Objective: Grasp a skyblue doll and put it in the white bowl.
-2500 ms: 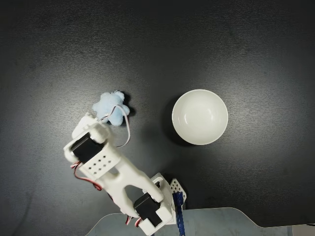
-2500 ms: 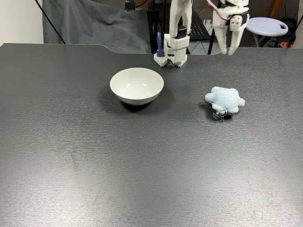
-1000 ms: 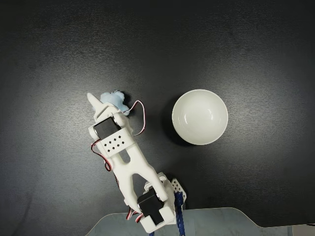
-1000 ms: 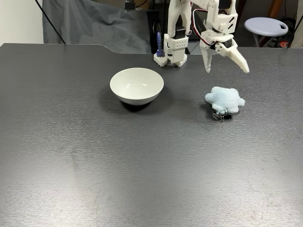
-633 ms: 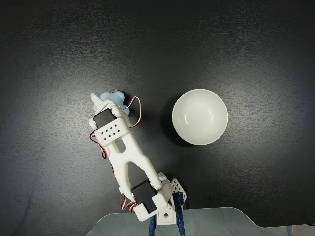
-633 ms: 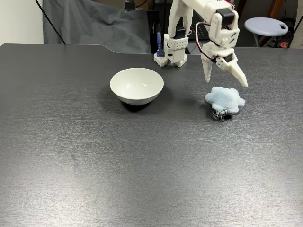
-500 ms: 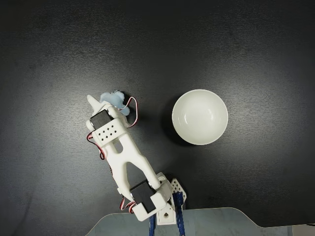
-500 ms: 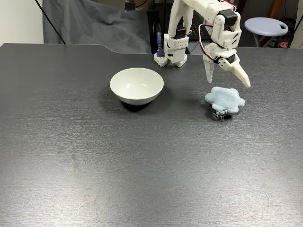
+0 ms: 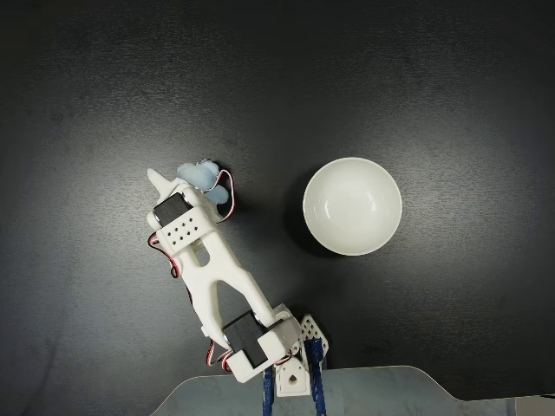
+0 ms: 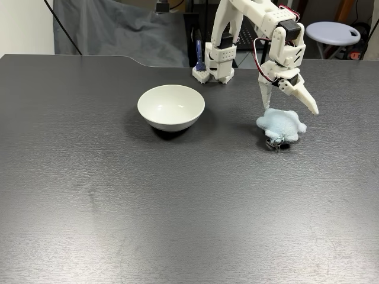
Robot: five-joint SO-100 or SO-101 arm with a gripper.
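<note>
Gripper (image 10: 288, 109): jaws spread wide, tips pointing down on either side of the toy's top, nothing pinched
Skyblue doll (image 10: 281, 125): lies on the dark table (image 10: 177, 207) right under the gripper; in the top-down fixed view (image 9: 201, 176) the wrist partly covers it
White bowl (image 10: 171, 107): upright, apart from the doll, left of it in the front fixed view, right of it from above (image 9: 352, 206)

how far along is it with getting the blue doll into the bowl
Early stage. Done: the arm is over the skyblue doll, with the open gripper straddling its top. In hand: nothing yet; the doll lies on the table, jaws spread and not closed on it. Left: close on the doll, lift it, carry it to the white bowl, which sits empty in both fixed views, and release.
</note>
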